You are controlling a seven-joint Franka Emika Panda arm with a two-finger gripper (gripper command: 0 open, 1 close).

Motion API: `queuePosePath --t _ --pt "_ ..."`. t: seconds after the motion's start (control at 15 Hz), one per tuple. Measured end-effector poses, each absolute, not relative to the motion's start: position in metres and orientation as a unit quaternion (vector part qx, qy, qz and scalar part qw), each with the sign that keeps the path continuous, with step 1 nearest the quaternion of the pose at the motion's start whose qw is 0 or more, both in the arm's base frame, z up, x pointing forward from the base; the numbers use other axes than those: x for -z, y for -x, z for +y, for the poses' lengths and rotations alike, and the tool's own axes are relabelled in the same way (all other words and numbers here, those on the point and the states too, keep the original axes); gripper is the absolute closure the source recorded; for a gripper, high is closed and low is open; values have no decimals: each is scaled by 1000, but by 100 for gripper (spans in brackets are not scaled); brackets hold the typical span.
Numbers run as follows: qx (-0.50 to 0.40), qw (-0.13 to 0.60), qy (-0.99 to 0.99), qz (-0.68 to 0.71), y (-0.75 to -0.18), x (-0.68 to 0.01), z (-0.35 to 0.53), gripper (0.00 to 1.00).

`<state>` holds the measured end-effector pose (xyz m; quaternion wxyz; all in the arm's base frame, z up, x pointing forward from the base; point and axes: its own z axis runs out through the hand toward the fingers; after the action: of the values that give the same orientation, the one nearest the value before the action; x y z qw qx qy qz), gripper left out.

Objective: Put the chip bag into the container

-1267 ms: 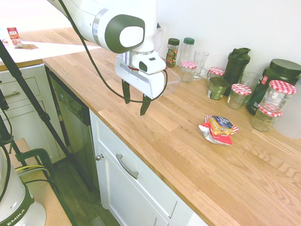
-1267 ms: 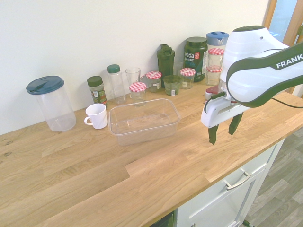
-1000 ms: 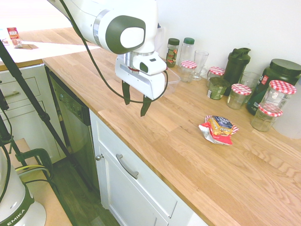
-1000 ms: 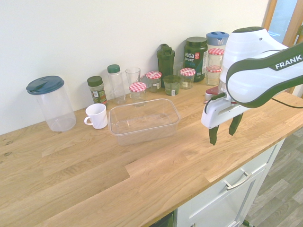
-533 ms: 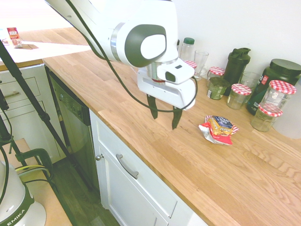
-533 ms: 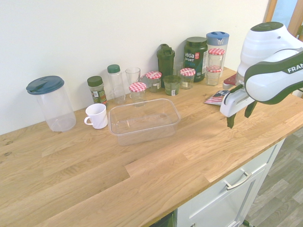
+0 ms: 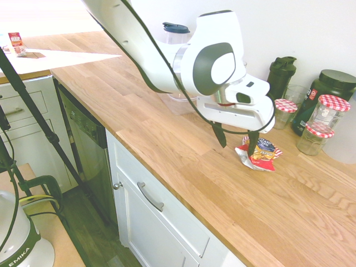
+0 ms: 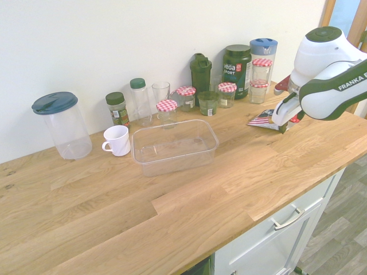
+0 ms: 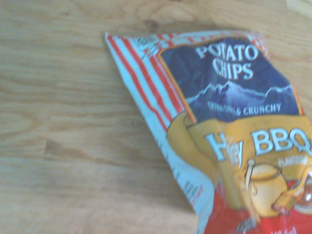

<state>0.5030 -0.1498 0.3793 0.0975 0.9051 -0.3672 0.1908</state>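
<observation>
Fingers (image 7: 252,146) of the white arm's gripper (image 7: 236,139) are spread wide and hold nothing, poised just above the chip bag (image 7: 259,153). The bag (red striped edges, dark blue and yellow front reading "Potato Chips") lies flat on the wooden countertop (image 7: 167,133) near jars with red-checked lids (image 7: 283,113). The clear container (image 8: 174,146) sits well apart from it, beside a white mug (image 8: 117,140).

Potato chips bag (image 7: 260,153): crinkled foil, red/white striped edges, blue & yellow front, laid flat on wooden countertop. Clear rect. plastic container (image 8: 174,146): empty, upright, well apart from bag.
</observation>
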Motion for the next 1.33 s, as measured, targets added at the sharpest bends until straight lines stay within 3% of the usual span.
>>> queuePosePath --t 0.67,1.33 --pt "-193 102 -911 -349 -550 -370 -149 100" --pt "-180 109 -909 -361 -549 -352 -168 100"
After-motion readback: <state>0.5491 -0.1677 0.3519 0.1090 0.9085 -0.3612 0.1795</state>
